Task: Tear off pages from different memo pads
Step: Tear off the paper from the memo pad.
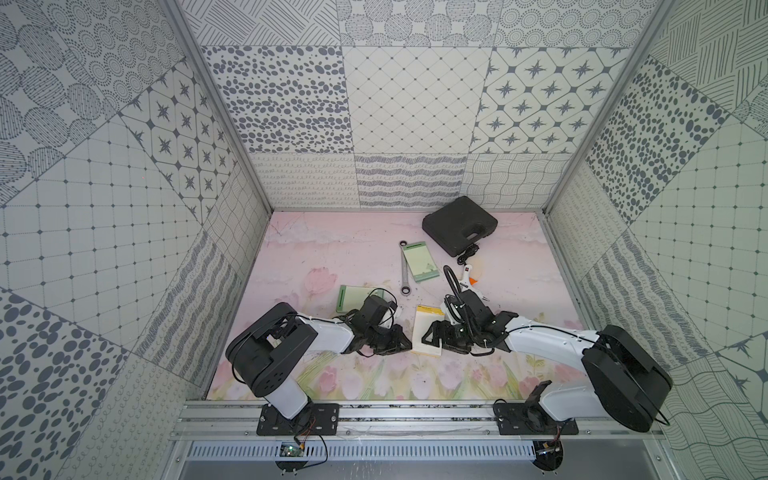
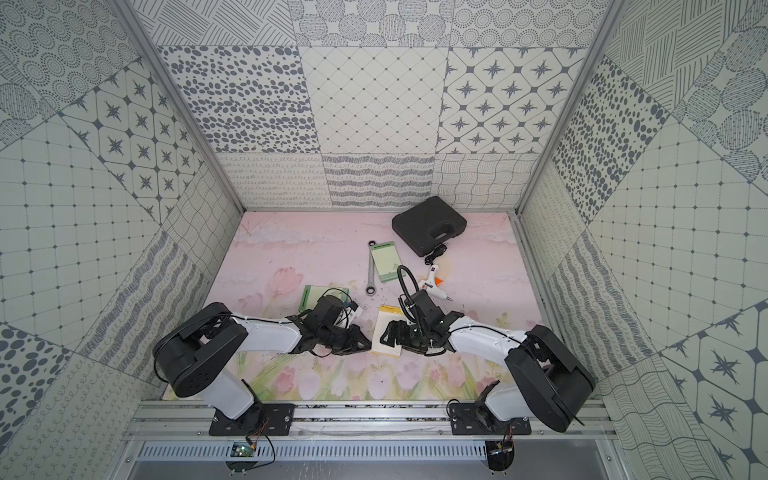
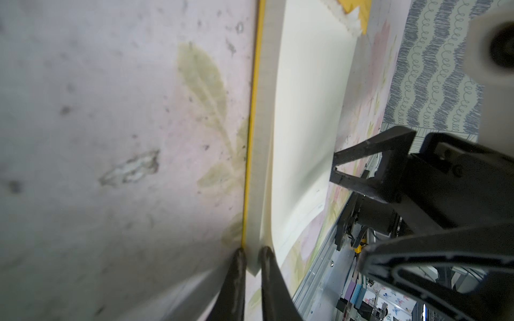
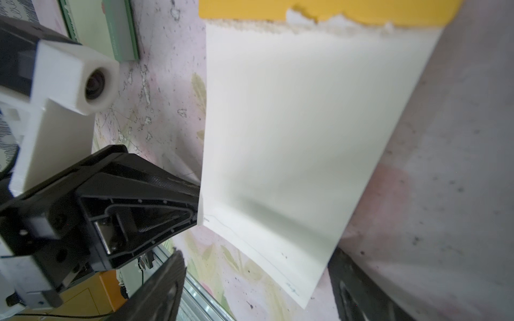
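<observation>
pinching the near corner of the cream-white memo pad on the worktop, the left fingers pin it lengthwise between both arms while the right fingers, spread wide, flank the free near end of its lifted top page.

In both top views my left arm covers one end of the near green pad, and my right gripper hides part of the cream pad; its band's print is unreadably small.
</observation>
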### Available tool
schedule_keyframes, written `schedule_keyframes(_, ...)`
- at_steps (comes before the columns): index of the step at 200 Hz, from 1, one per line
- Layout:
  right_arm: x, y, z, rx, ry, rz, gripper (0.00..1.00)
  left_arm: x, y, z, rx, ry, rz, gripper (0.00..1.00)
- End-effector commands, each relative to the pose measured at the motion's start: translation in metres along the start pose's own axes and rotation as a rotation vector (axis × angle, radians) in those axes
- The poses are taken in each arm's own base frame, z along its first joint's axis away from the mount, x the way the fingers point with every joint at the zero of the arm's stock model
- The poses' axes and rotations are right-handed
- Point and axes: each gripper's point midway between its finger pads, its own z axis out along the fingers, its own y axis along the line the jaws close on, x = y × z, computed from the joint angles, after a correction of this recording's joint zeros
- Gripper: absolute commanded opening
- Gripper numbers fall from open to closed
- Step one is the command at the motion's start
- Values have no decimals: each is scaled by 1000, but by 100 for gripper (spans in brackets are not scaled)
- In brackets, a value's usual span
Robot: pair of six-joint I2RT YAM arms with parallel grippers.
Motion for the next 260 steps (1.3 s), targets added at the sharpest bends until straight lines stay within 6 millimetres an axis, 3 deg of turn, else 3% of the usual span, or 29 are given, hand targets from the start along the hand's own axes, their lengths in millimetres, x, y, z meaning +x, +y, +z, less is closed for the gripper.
schedule_keyframes(1, 10, -12, 9, 40, 44, 19, 83, 11, 28, 3, -112, 37, -22, 16)
schedule_keyframes(108, 8, -13, 10, 54, 62, 4, 84, -7, 7, 14, -20, 13, -28, 34)
schedule_keyframes(187, 0, -5, -15, 90, 9, -115, 86, -15, 4, 27, -7, 37, -36, 42)
schedule_keyframes(260, -13, 1, -39, 124, -34, -199, 96, -33, -12, 36, 25, 42, -25, 44)
